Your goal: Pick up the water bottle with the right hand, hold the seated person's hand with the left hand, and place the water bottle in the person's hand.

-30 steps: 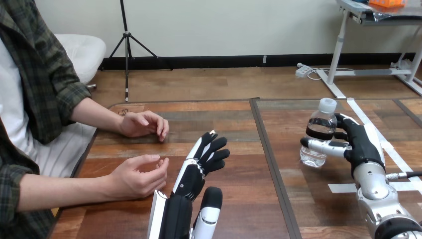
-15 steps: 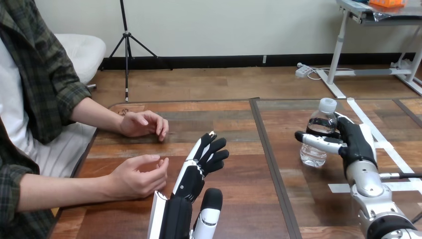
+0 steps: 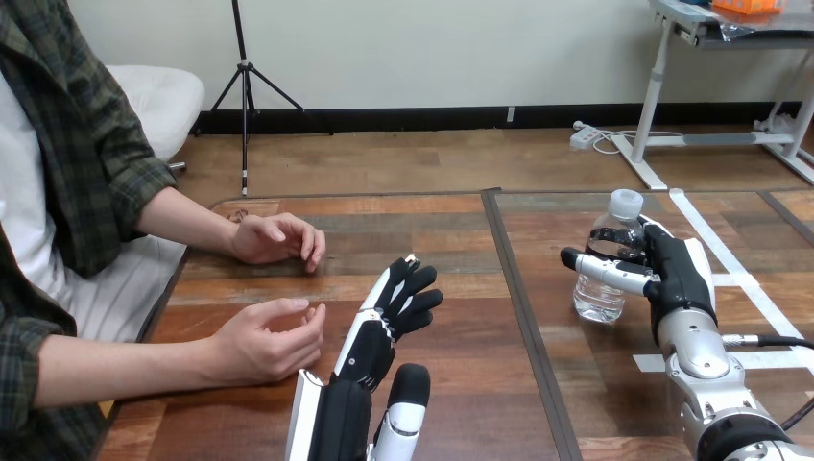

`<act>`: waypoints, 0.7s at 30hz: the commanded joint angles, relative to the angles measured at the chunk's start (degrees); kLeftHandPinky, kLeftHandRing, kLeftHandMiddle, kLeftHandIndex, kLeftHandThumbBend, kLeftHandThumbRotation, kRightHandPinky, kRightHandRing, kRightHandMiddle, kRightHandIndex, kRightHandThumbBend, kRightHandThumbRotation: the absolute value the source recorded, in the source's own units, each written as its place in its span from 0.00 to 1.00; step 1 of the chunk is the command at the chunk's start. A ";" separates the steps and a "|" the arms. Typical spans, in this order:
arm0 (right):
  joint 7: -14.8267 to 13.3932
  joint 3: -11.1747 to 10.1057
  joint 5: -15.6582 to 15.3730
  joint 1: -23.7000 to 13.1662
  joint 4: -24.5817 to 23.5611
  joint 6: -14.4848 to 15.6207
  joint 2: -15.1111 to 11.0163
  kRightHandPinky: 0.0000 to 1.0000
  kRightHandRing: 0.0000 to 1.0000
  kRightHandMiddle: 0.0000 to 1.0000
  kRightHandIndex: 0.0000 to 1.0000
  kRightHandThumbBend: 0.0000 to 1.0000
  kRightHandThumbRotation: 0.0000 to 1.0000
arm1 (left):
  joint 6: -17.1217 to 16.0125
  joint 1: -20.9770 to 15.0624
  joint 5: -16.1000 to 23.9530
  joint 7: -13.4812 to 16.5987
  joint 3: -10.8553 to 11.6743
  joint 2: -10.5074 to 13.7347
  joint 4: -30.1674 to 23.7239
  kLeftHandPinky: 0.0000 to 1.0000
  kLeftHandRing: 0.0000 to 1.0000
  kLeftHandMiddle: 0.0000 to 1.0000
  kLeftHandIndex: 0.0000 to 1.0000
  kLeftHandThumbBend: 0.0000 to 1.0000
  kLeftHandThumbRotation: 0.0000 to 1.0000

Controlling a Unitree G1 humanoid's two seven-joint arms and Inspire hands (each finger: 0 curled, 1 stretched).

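A clear water bottle (image 3: pixel 602 300) with a white cap stands upright on the right half of the wooden table (image 3: pixel 451 240). My right hand (image 3: pixel 678 275) is open round its middle, thumb across the front and fingers behind. My left hand (image 3: pixel 371 344) is raised at the lower centre, open with its fingers straight, pointing away from me. The person's nearer hand (image 3: pixel 267 342) is loosely cupped just left of it, a small gap apart. The person's farther hand (image 3: pixel 278 238) rests on the table further back.
A dark seam (image 3: pixel 519 288) splits the table into left and right panels. White tape strips (image 3: pixel 731 279) lie on the right panel beside my right arm. The person's forearms come in from the table's left edge.
My right hand has shifted a little to the left, nudging the bottle along. My left hand and the person's hands have stayed in place.
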 commanded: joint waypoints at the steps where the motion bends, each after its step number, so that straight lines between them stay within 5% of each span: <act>1: -0.40 -0.60 0.28 -5.32 -0.36 -1.80 0.17 0.83 0.87 0.89 0.89 0.69 0.10 | -0.95 0.91 -0.27 0.28 0.87 -5.65 -1.33 0.79 0.82 0.86 0.90 0.48 0.95; 21: -1.13 0.65 -1.42 -5.50 -0.18 -1.67 0.64 0.86 0.87 0.88 0.88 0.72 0.11 | -0.49 1.36 -0.25 0.38 0.73 -5.80 -1.74 0.78 0.82 0.86 0.90 0.48 0.94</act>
